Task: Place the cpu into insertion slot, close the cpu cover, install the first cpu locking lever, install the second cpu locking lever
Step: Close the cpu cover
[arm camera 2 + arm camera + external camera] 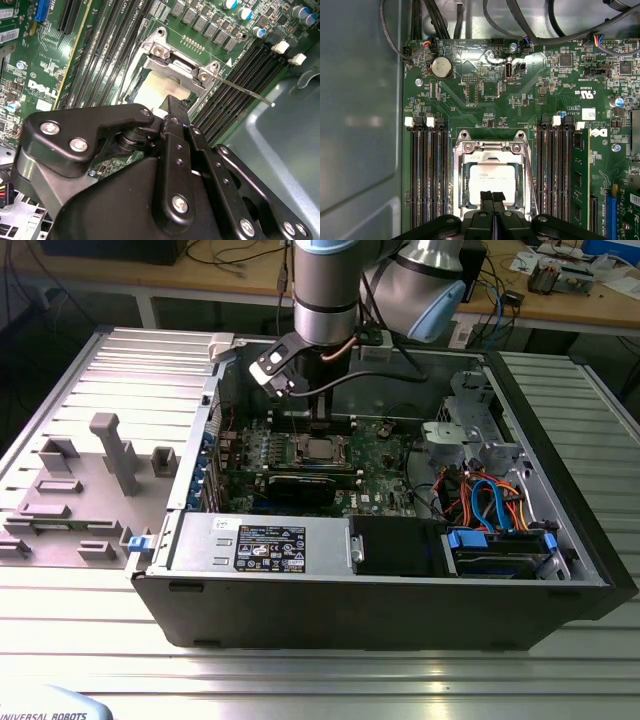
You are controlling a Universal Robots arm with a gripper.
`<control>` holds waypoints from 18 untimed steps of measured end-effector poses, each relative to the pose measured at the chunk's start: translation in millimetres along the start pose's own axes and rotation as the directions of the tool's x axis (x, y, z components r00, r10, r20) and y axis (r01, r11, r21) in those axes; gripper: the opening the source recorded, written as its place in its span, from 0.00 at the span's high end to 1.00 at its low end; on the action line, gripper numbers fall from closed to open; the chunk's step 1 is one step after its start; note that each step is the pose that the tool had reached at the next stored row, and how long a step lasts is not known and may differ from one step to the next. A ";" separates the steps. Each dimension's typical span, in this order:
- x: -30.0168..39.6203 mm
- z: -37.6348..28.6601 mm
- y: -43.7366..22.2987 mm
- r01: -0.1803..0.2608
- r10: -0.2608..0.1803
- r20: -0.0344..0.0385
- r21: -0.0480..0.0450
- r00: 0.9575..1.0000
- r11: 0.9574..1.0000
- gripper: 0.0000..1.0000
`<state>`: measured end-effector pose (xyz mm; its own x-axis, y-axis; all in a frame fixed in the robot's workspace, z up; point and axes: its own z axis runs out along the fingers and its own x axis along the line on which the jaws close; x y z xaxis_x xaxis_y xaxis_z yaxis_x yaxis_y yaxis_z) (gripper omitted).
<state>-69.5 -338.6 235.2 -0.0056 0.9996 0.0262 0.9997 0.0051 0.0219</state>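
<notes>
The black two-fingered gripper (493, 196) is hanging straight down over the green motherboard (485, 85) inside the open black computer case (400, 610), which is lying on the ribbed aluminium desk (300, 680). In the first wrist view its jaws are clenched, the tips pressing together with nothing between them.

The small square cpu with the dull silver-grey top (487, 175) is sitting in the square, shiny-rimmed insertion slot (492, 145). The thin silver cpu cover with its square window (463, 185) is lying flat around it, so the chip is showing through. The jaws are hovering directly over one edge of that chip.

In the second wrist view a thin steel locking lever (245, 92) is slanting out from a socket corner over the black memory slots (235, 105), towards the grey case wall (280, 150). It seems to be standing free rather than hooked down. In the first wrist view a second thin wire lever (532, 180) is running just beside the jaws. Its long axis is following the socket's side, on the flank nearest the green memory stick (580, 175).
</notes>
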 end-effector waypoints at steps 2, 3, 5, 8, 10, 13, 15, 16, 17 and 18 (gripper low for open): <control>0.0 0.0 -0.7 0.000 0.000 0.000 0.000 1.000 1.000 0.89; 0.0 0.0 -1.5 0.000 0.000 0.000 0.000 1.000 1.000 0.89; 0.0 0.0 -2.6 0.000 0.000 0.000 0.000 1.000 1.000 0.89; 0.0 0.0 -3.3 0.000 0.000 0.000 0.000 1.000 1.000 0.89; 0.0 0.0 -3.7 0.000 0.000 0.000 0.000 1.000 1.000 0.89; 0.0 0.1 -4.5 0.000 0.000 0.000 0.000 1.000 1.000 0.89; 0.0 0.1 -5.1 0.000 0.000 0.000 0.000 1.000 1.000 0.89; 0.0 0.1 -5.6 0.000 0.000 0.000 0.000 1.000 1.000 0.89; 0.0 0.1 -6.4 0.000 0.000 0.000 0.000 1.000 1.000 0.89; 0.0 0.1 -7.7 0.000 0.000 0.000 0.000 1.000 1.000 0.89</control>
<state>-77.2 -338.7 234.9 -0.0056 0.9996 0.0261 0.9997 0.0051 0.0219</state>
